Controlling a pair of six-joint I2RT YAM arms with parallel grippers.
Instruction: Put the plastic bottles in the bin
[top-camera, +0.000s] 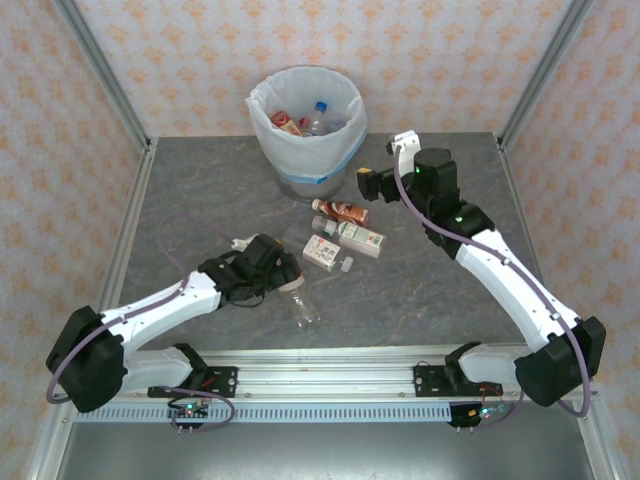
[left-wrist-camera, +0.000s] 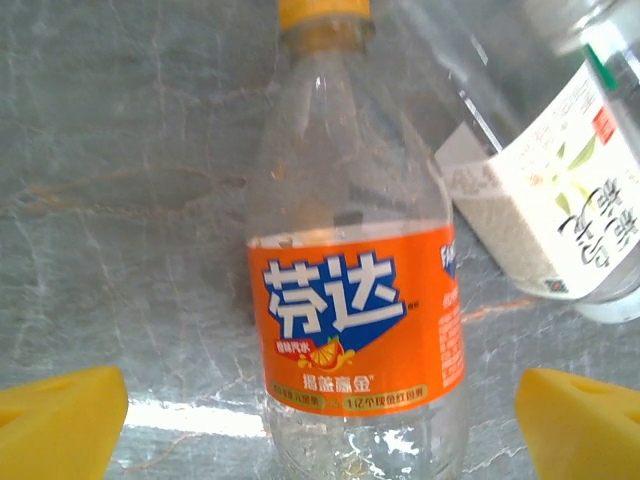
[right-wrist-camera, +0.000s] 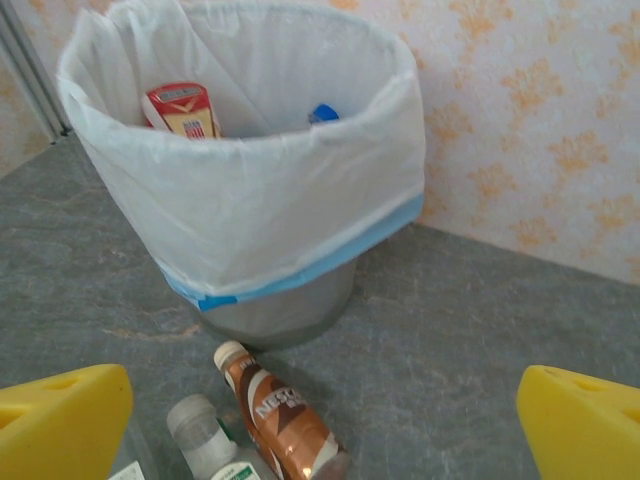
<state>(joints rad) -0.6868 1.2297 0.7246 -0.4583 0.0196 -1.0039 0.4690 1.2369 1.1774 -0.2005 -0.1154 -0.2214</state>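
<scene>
A clear bottle with an orange label (left-wrist-camera: 355, 320) and a yellow cap lies on the grey table, its base towards my left gripper (left-wrist-camera: 320, 430). That gripper is open, and its yellow fingertips (left-wrist-camera: 60, 420) stand wide on either side of the bottle without touching it. From above, this bottle (top-camera: 302, 302) lies just past the left gripper (top-camera: 287, 276). My right gripper (right-wrist-camera: 320, 430) is open and holds nothing, hovering right of the bin (right-wrist-camera: 250, 180). A brown bottle (right-wrist-camera: 285, 420) and a white-green bottle (right-wrist-camera: 205, 445) lie below the bin. Inside it are a red carton and a clear bottle with a blue cap (right-wrist-camera: 322, 113).
From above, the bin (top-camera: 305, 135) stands at the back centre against the patterned wall. The brown bottle (top-camera: 340, 210), the white-green bottle (top-camera: 357, 238) and a third, white-labelled bottle (top-camera: 321, 252) lie close together mid-table. Metal frame posts rise at the back corners.
</scene>
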